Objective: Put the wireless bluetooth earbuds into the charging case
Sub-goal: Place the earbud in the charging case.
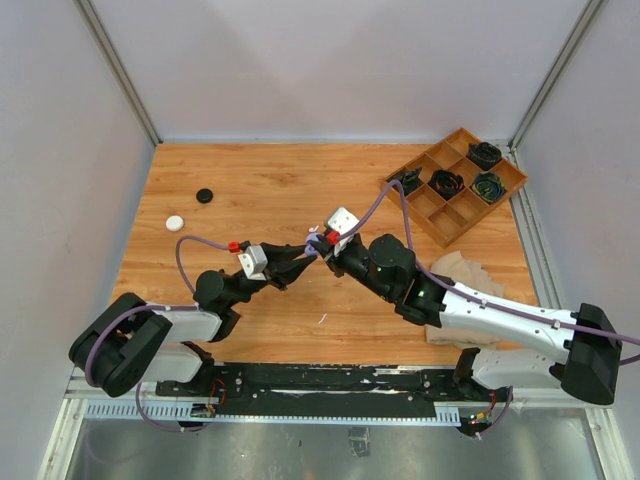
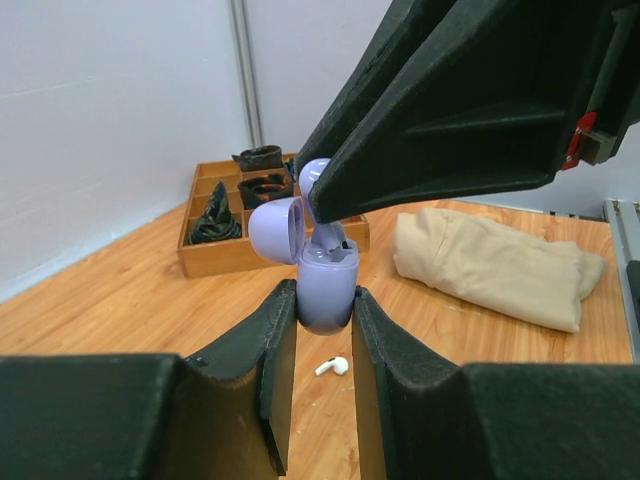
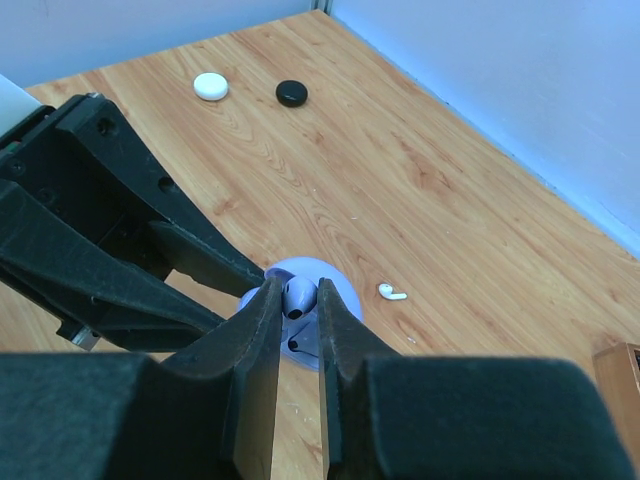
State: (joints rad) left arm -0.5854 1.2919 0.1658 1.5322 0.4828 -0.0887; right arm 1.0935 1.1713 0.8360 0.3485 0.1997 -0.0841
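My left gripper (image 1: 308, 252) is closed on the rounded lavender plastic charging case (image 2: 328, 288) and holds it upright with the lid open. This lets my right gripper (image 2: 320, 200), pinching the small lavender earbud (image 3: 298, 297) at the case mouth, press it into its socket.

Pale grey-lavender walls (image 1: 330, 60) enclose a wood-grain table (image 1: 270, 185), metal posts (image 1: 120, 70) in the corners
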